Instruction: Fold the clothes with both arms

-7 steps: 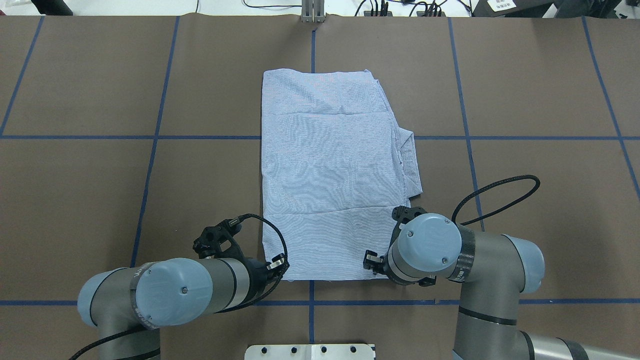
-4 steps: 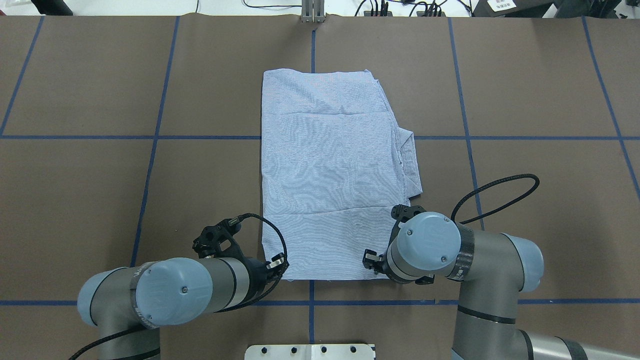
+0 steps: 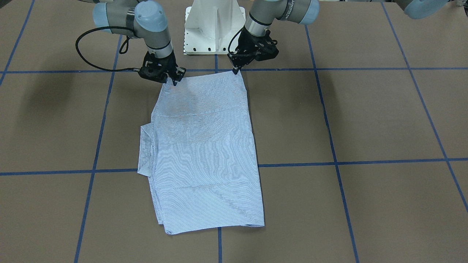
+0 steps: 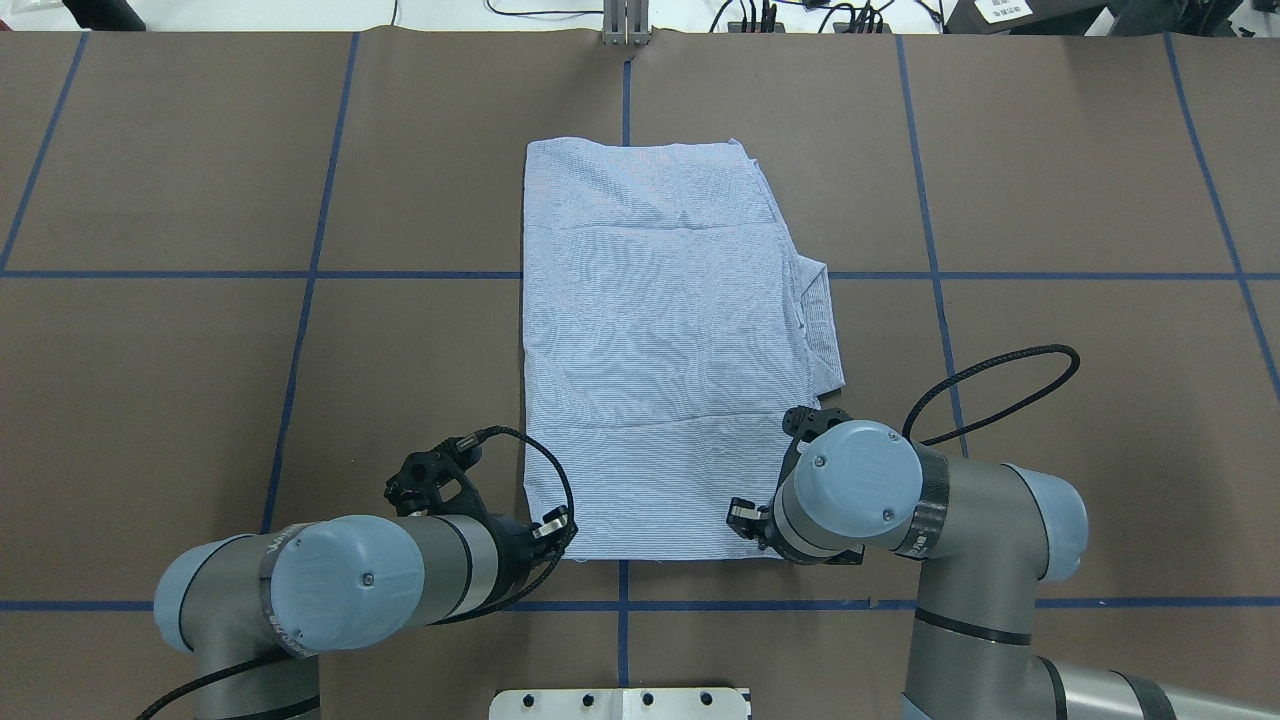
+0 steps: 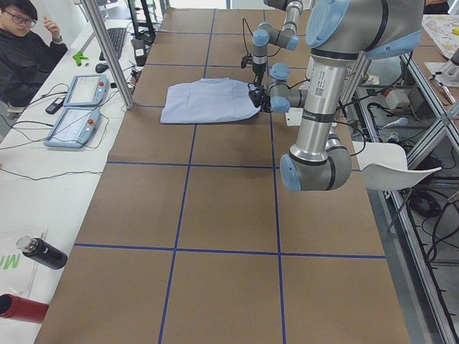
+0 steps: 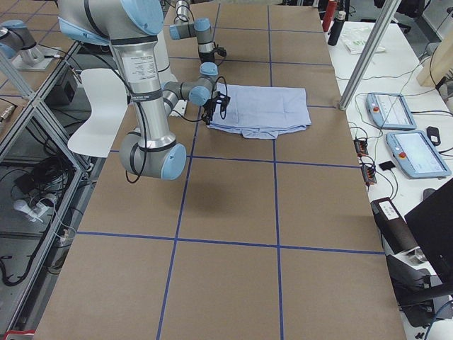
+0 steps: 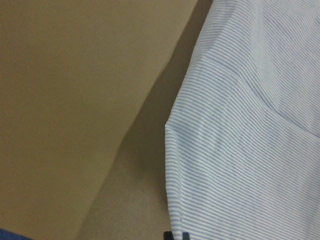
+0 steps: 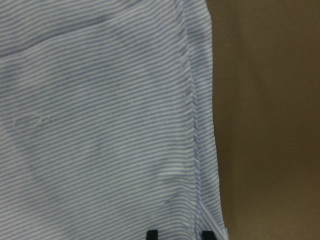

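The shirt [image 4: 660, 350] lies flat on the table [image 4: 200, 350]. I've got my left claw [image 3: 236, 70] clenched on its near corner. My right claw [image 3: 173, 81] straddles the hem, fingers apart. If I lift now, the right side likely slips and the fold skews.

Left gripper [image 3: 236, 69], right gripper [image 3: 173, 81] at corners of shirt [image 3: 204, 153]

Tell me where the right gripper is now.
In the front-facing view, the right gripper is upper left, at the corner of the shirt left of the white base.
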